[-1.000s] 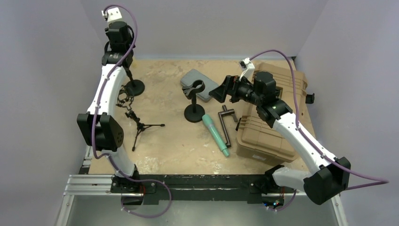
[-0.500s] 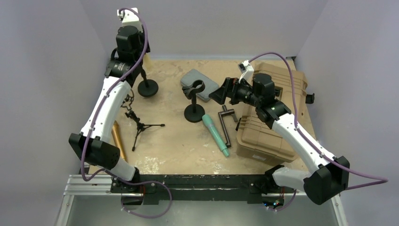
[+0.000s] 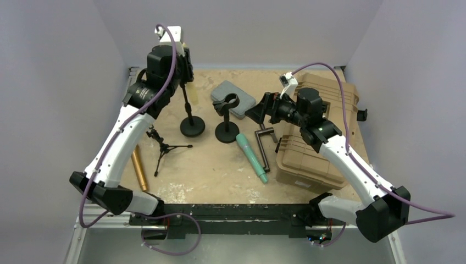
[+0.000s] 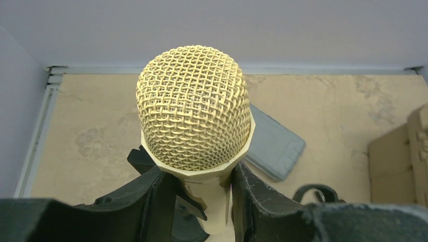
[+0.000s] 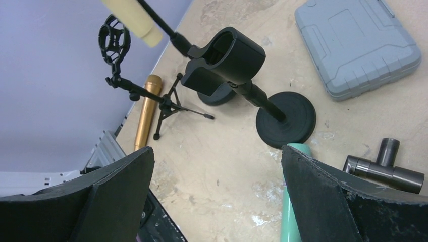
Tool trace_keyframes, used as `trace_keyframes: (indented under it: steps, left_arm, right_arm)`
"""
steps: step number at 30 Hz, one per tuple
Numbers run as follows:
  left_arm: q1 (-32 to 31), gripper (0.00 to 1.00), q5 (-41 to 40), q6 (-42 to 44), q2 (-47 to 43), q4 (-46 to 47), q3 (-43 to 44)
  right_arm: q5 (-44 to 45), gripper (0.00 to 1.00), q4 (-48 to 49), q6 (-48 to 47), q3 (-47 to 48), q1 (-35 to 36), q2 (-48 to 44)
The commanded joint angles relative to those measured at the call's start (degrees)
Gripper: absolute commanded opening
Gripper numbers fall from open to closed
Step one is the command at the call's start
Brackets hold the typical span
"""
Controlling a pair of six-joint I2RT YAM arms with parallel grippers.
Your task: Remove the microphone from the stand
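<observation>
The cream microphone [image 4: 194,121] is clenched by the left gripper [image 4: 202,199] — but it is seen seated in its stand [image 3: 192,127], so removal is judged not done; the right gripper [image 5: 217,194] is spread open.

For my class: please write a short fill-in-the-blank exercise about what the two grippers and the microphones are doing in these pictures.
1. The left gripper grips the cream microphone, while the right gripper holds ____.
2. The clip on the black stand nearest the right gripper is ____.
3. Counting the teal microphone and the gold microphone, ____ microphones lie flat on the table.
Missing words: nothing; empty; two.
</observation>
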Motion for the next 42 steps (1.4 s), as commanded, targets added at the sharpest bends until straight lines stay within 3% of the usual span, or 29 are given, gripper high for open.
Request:
trace_keyframes:
  steps: [1,12,16,23,27,30,34,36,42]
  left_arm:
    - [-3.95,0.0,0.08,-1.36,-6.95,1.86,-1.28]
    - [-8.94,0.0,6.57,-8.73,-16.47,-7.08,-8.18]
    - [-12.05,0.0,7.58,-9.95,-21.18,-6.48,-13.13]
    - [-19.27,0.0,-1.15,-12.67,-27.11,-4.85,-21.98]
    - [-28.95,0.0,-19.12,-15.5,-25.54,-7.24,-22.45]
    - [-31.73,0.01,-23.51,-17.19,-24.24,-7.8,-22.15]
    - [-31.91,0.41,-21.09,-17.1,-25.39,-5.9,-23.66]
    - [-31.94,0.55,-19.29,-16.55,-25.87,-5.5,-24.15]
    - [-31.93,0.81,-10.37,-13.0,-28.08,-1.62,-26.32]
  right_arm:
    - [0.33,0.95,0.68,-1.22,0.39,-0.09,-0.94]
    - [-0.11,0.96,0.83,-1.87,-0.87,-0.06,-0.82]
    - [-0.56,0.95,0.92,-1.15,-0.44,-0.12,0.36]
    - [1.94,0.96,2.67,-1.33,-0.52,4.53,0.08]
    - [10.24,0.96,-2.07,-4.1,3.86,11.42,1.02]
    - [12.88,0.96,-3.03,-4.36,4.8,14.08,0.97]
    - [14.38,0.96,-3.21,-5.54,3.98,15.37,-0.75]
    - [13.53,0.96,-2.75,-7.28,3.65,16.32,-1.63]
    - [13.87,0.96,-2.08,-12.0,4.05,21.93,-2.58]
